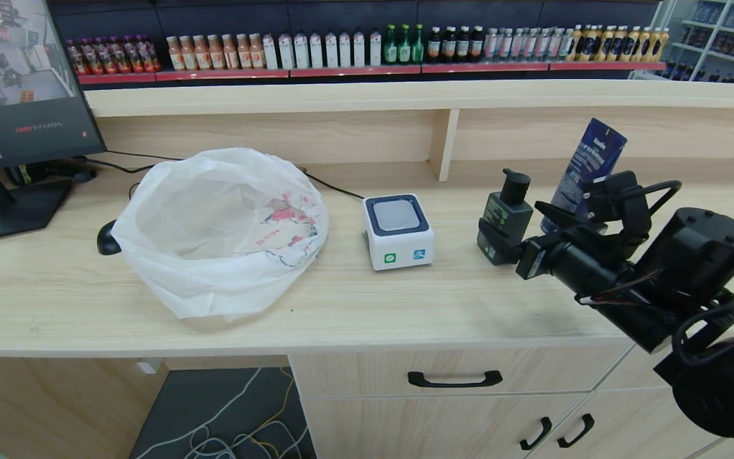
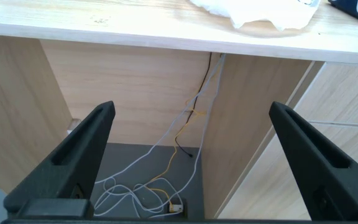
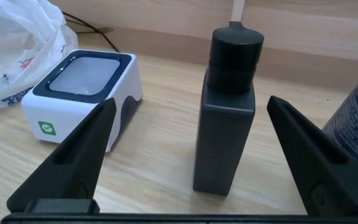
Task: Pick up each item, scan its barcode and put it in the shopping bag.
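Left gripper [image 2: 191, 109] is hanging released, jaws wide, below the front edge of the light wooden counter [image 2: 135, 25], facing loose cables [image 2: 148, 186] underneath.

Right gripper [image 3: 189, 106] is hovering released toward the counter's right end, its fingers flanking the dark green square bottle with black cap [image 3: 224, 124]. The right wrist view is showing gaps on both sides; the head view is hiding them. The bottle is standing upright.

The white cube scanner [image 1: 397, 231] is sitting mid-counter, and the crumpled white plastic shopping bag [image 1: 220, 229] is lying open toward the left end. The blue upright pouch [image 1: 587, 162] is standing to the right of the bottle, nearer the back edge.
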### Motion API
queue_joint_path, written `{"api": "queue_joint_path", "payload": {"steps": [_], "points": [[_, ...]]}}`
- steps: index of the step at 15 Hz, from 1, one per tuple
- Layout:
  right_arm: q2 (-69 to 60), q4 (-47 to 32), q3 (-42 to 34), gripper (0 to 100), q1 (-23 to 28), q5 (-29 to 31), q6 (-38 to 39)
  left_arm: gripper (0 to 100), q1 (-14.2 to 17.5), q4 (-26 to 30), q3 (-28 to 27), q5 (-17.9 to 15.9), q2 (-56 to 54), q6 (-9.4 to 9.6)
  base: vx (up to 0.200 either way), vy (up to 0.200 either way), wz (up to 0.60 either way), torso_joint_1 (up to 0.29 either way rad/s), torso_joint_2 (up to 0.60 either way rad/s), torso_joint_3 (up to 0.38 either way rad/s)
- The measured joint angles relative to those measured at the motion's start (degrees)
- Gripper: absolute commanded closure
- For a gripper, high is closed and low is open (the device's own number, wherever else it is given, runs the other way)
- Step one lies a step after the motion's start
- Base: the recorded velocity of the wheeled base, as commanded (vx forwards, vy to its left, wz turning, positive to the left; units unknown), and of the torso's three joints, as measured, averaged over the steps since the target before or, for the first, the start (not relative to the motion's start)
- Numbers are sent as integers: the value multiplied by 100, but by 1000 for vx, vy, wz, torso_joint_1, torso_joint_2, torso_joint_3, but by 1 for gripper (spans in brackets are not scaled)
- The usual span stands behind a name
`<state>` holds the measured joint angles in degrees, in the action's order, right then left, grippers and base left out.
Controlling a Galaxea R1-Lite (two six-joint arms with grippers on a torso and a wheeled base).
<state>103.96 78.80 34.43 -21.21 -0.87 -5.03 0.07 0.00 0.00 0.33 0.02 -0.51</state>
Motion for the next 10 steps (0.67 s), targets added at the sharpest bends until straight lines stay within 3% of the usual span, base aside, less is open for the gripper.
{"api": "queue_joint_path", "payload": {"steps": [10], "points": [[456,-6,468,0,121,410,24,0,0,0,0,0,0,0,0,0,0,0,0,0]]}}
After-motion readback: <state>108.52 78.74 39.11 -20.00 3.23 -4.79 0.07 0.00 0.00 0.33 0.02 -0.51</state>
